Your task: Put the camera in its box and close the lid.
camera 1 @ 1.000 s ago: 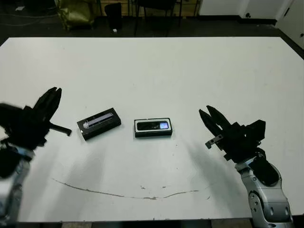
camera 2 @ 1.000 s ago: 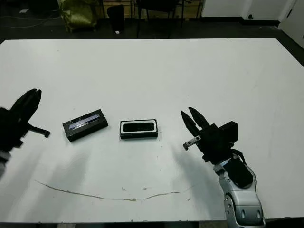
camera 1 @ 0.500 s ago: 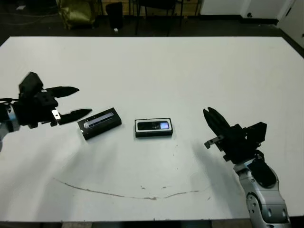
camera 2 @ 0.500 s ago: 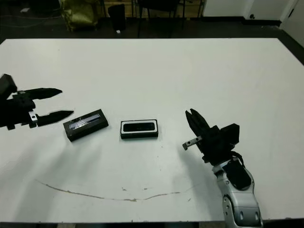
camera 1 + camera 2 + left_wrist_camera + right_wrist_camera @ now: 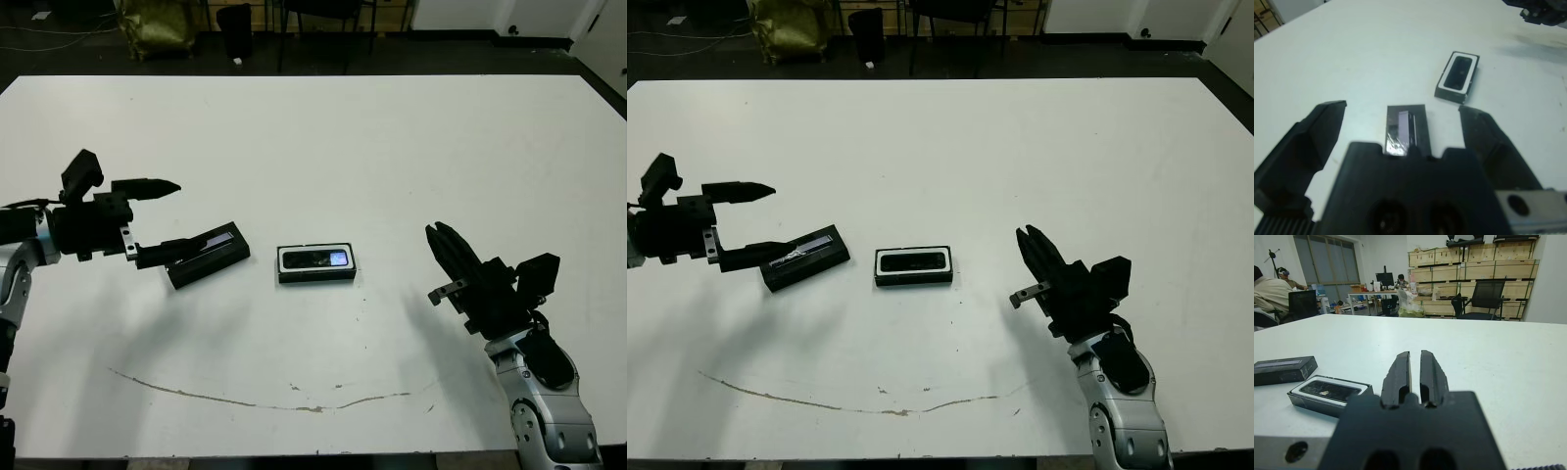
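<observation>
while the camera (image 5: 315, 259) lies flat inside the box (image 5: 315, 264), near the middle of the white table (image 5: 392, 147), the lid (image 5: 207, 254) rests apart from it on the table, just to the robot's left of the box and angled a little, silvery-grey stripe facing up. box is uncovered; white lining shows as a border around the dark bar.

left gripper (image 5: 161, 215) is spread wide, reaching in from the left edge of the table. one finger (image 5: 147, 186) sits farther back over bare table, the other finger (image 5: 174, 249) overlaps the lid's near-left end in the head view. cannot tell from that view whether it touches the lid. left wrist view: lid (image 5: 1405, 129) lies between the two spread fingers, close to the gripper body, with the box (image 5: 1458, 77) and its camera beyond it; nothing is gripped.

right gripper (image 5: 449, 252) is clenched with nothing in it, fingers pressed nearly together with only a thin slit between them in the right wrist view. it hovers well to the right of the box, pointing roughly toward the table's far-left. right wrist view shows box (image 5: 1330, 393) and lid (image 5: 1284, 369) side by side off to one side of the fingers (image 5: 1399, 372).

beyond the table in that view: a person (image 5: 1272, 291) seated at a desk, office chairs (image 5: 1488, 297), stacked wooden crates (image 5: 1469, 269).
</observation>
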Available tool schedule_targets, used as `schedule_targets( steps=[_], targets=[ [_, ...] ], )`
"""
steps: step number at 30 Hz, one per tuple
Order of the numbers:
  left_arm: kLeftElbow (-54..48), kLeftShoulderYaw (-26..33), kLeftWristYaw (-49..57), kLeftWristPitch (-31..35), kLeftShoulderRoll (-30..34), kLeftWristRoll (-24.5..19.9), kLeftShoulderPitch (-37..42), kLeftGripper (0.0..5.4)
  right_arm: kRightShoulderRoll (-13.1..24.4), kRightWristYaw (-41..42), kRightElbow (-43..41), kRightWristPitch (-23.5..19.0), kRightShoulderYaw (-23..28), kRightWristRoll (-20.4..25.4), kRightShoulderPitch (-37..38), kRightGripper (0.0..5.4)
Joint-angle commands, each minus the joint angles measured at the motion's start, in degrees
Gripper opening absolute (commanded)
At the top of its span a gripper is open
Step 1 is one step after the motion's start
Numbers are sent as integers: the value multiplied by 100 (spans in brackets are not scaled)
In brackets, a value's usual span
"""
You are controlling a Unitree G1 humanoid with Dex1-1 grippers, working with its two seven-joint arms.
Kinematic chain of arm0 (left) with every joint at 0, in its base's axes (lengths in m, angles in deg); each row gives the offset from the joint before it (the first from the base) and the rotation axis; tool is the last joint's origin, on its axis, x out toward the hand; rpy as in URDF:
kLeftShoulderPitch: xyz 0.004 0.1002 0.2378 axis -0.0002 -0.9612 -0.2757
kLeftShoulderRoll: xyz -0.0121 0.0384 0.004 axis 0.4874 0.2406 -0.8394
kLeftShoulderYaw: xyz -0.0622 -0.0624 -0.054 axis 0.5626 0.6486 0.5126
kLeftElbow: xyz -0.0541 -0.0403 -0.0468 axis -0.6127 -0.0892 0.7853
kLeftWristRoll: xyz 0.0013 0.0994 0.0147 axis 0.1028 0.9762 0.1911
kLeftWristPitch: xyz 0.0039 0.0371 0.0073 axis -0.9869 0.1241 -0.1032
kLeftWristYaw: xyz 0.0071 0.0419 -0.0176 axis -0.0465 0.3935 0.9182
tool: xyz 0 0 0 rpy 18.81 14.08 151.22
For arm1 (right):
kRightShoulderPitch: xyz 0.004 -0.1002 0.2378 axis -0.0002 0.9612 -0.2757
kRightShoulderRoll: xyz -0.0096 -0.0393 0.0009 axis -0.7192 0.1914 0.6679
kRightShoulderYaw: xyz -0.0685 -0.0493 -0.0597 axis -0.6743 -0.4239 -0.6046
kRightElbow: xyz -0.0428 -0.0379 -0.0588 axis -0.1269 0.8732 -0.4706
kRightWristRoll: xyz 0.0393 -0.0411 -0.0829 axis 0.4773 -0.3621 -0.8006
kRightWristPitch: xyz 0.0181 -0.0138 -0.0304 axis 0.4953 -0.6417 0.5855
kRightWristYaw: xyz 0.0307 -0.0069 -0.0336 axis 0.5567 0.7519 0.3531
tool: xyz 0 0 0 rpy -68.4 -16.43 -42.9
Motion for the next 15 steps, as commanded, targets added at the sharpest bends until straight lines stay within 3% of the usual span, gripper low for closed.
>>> schedule_targets(
  steps=[1,5,9,15],
  targets=[
    [164,-51,3,69,-2,123,-15,538,72,5,126,-6,1,-44,105,0],
    [315,-94,-13,254,-21,139,19,538,85,1,158,21,-12,-90,109,0],
    [410,-191,3,-138,-17,386,8,538,88,-68,103,-40,-27,-162,137,0],
    [472,-340,42,-216,10,668,33,538,79,-49,144,-32,-43,-163,152,0]
  ],
)
